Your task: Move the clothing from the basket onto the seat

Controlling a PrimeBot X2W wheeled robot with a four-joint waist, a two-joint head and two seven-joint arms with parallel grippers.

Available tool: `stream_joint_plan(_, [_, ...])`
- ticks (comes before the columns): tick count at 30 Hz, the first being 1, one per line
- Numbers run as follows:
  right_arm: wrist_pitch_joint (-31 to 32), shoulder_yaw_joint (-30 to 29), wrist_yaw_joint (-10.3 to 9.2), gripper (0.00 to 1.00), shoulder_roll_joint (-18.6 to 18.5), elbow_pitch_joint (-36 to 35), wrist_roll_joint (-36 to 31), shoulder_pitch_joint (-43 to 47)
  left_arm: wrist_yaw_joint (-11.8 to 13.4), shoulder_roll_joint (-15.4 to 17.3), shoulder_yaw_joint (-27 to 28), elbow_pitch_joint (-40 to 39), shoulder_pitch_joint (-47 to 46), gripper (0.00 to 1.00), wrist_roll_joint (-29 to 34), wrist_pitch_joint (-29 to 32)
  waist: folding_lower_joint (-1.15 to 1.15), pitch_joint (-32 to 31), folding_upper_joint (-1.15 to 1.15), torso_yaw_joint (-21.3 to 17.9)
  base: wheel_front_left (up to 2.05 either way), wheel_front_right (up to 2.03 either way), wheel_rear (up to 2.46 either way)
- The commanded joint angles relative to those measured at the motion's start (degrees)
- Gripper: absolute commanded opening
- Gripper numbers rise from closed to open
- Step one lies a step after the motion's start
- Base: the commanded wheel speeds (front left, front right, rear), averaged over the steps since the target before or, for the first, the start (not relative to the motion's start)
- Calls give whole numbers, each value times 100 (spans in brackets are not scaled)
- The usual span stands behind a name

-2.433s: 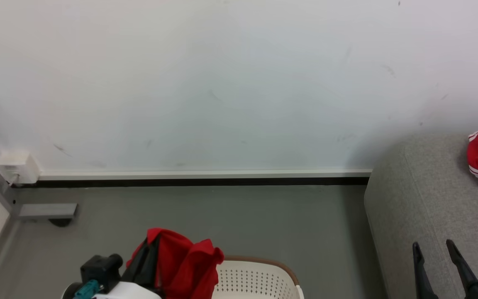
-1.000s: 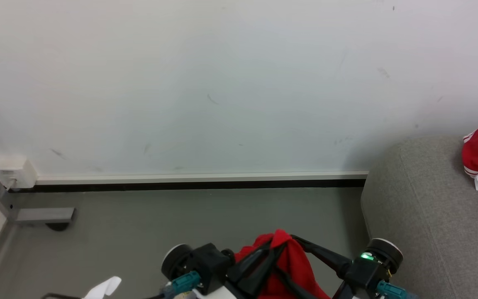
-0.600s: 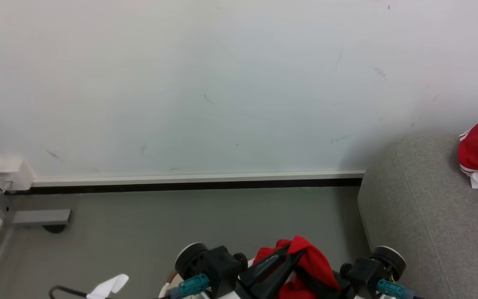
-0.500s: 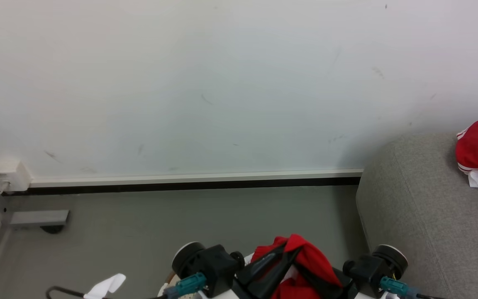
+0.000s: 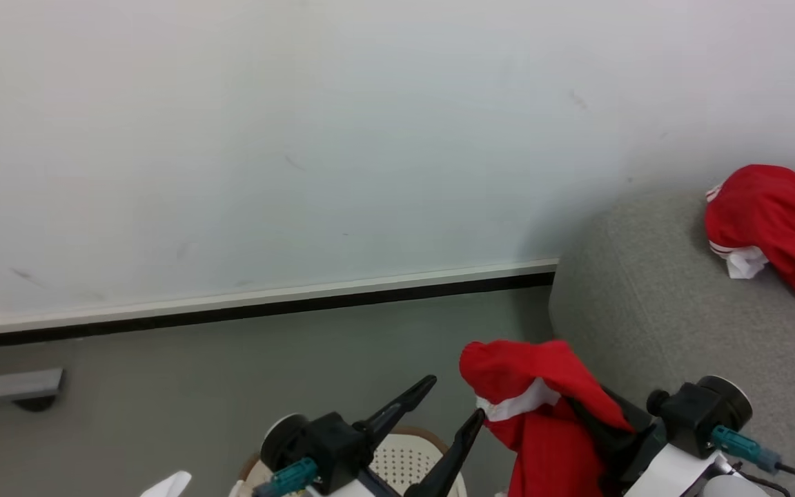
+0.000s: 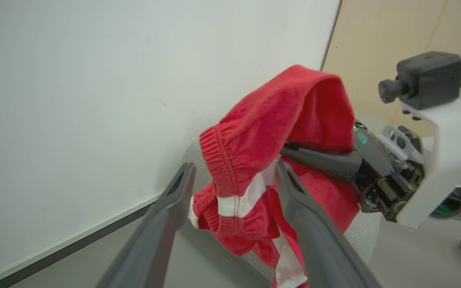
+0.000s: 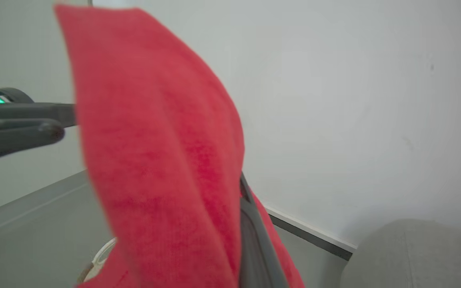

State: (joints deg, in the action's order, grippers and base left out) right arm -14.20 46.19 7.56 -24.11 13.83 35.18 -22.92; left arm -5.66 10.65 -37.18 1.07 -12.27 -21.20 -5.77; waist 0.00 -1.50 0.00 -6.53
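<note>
The clothing is seen as two red pieces. One garment (image 5: 773,221) has been laid on the seat (image 5: 660,310), crumpled towards the seat's far edge beside the wall (image 5: 301,138), well in from its rounded end, with white striped trim and a fold of white lining turned towards that end. The other garment (image 5: 542,400) is held off the floor (image 5: 232,359), just beside the seat's rounded end and not resting on it. It is draped over the right gripper (image 6: 294,154), whose two dark fingers are pressed together with the cloth pinched between them, so that red fabric is hung down on both sides and a white stripe is shown near the fold. In the right wrist view much of the frame is covered by this red cloth (image 7: 158,160), and one dark finger (image 7: 250,236) is seen beneath it.

The left gripper (image 5: 456,398) is held with its fingers spread wide apart and nothing is gripped between them. Its nearer fingertip is placed just beside the hanging garment; whether the cloth is touched cannot be told. The basket (image 5: 404,461) is found on the floor beneath the left gripper, its perforated white wall and brown rim partly hidden by the fingers. Whether anything is left inside cannot be told
</note>
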Motion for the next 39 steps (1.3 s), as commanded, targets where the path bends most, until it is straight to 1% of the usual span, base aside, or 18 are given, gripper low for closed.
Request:
stream_joint_plan(1, [-42, -103, -15, 0, -80, -39, -58, 114, 6, 17, 0, 51, 37, 100, 50, -113, 0, 60, 0, -238, 0, 0, 0])
stream_joint_plan(5, [-20, -403, -15, 0, -139, -155, -164, 258, 66, -41, 56, 269, 80, 100, -23, -303, 0, 130, 0, -672, 0, 0, 0])
stream_joint_plan(12, [76, -898, -15, 0, -274, -286, -319, 488, 49, -150, -60, 561, -19, 100, -8, -475, 0, 276, 0, -1411, 0, 0, 0])
stream_joint_plan(16, [105, -1171, -15, 0, -314, -382, -424, 611, 38, -189, -108, 675, -109, 100, 6, -537, 0, 364, 0, -1716, 0, 0, 0])
stream_joint_plan(20, [145, -1345, -15, 0, -304, -474, -501, 698, 35, -210, -135, 742, -185, 100, 6, -594, 0, 445, 0, -1916, 0, 0, 0])
stream_joint_plan(24, [140, -1533, -15, 0, -291, -553, -582, 746, 46, -201, -163, 795, -280, 100, 45, -560, 0, 579, 0, -1972, 0, 0, 0])
stream_joint_plan(29, [82, -1852, -15, 0, -270, -570, -606, 623, 19, -193, -230, 780, -487, 100, 104, -498, 0, 931, 0, -1826, 0, 0, 0])
stream_joint_plan(33, [27, -2084, -15, 0, -247, -455, -667, 241, -2, -150, -232, 758, -738, 100, 162, -432, 0, 1372, 0, -1630, 0, 0, 0])
stream_joint_plan(36, [-6, -2261, -15, 0, -240, -332, -647, -211, -19, -106, -237, 732, -967, 100, 193, -376, 0, 1746, 0, -1467, 0, 0, 0])
stream_joint_plan(39, [-46, -2513, -15, 0, -367, -126, -682, -754, -39, -72, -262, 734, -1208, 100, 259, -305, 0, 2133, 0, -1277, 0, 0, 0])
